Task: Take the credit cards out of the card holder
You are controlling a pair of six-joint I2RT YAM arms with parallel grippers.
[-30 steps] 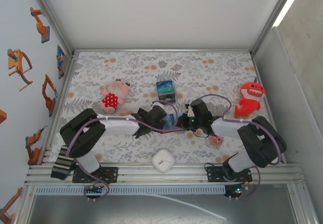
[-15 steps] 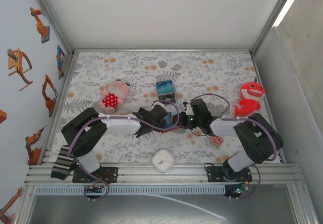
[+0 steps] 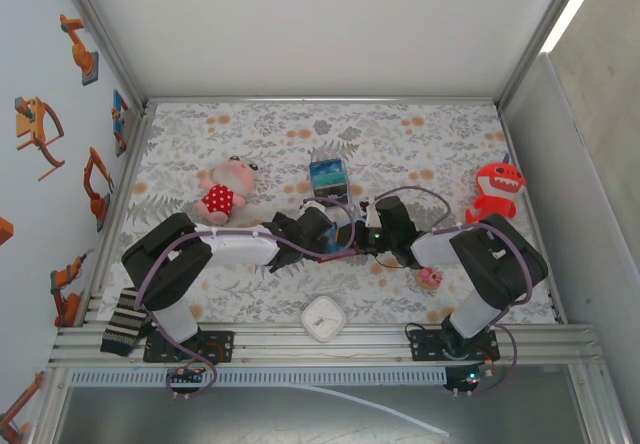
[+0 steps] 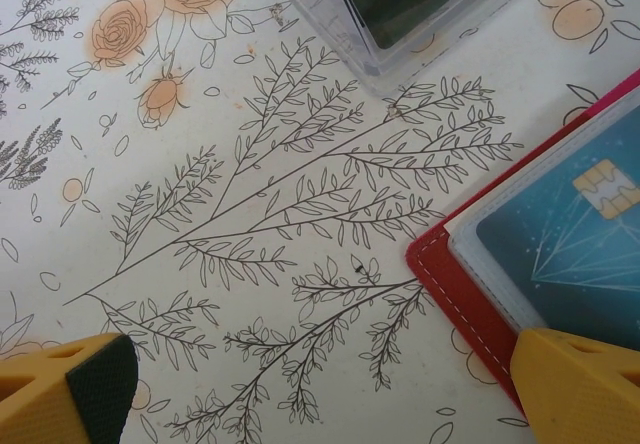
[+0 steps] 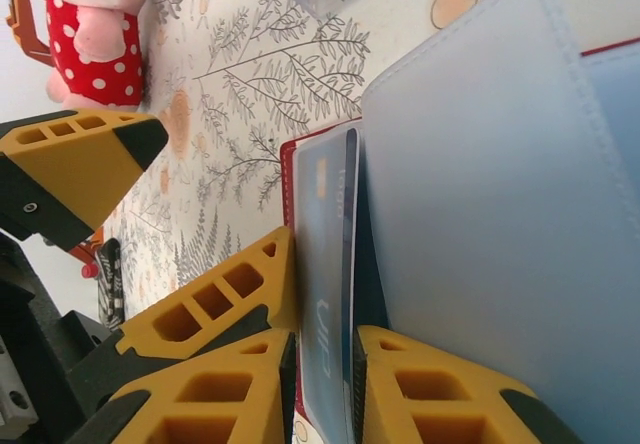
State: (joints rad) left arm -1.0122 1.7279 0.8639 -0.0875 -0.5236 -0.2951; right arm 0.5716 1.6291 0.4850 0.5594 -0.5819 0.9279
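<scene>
The dark-red card holder lies open on the floral cloth, between both grippers. A teal credit card with a gold chip sits in its clear pocket. My left gripper is wide open; its right fingertip rests on the holder's red edge. My right gripper has its pads a narrow way apart on either side of a teal card leaf, with a thin dark gap at the right pad. A blue-grey pocket flap stands beside that leaf.
A clear plastic box stands just behind the holder. A pink plush lies at the left and a red shark toy at the right. A white clock and a small pink piece lie nearer the bases.
My right gripper has slid slightly left toward the holder and its jaws have parted a little around the card leaf. The left gripper stays wide open in place.
</scene>
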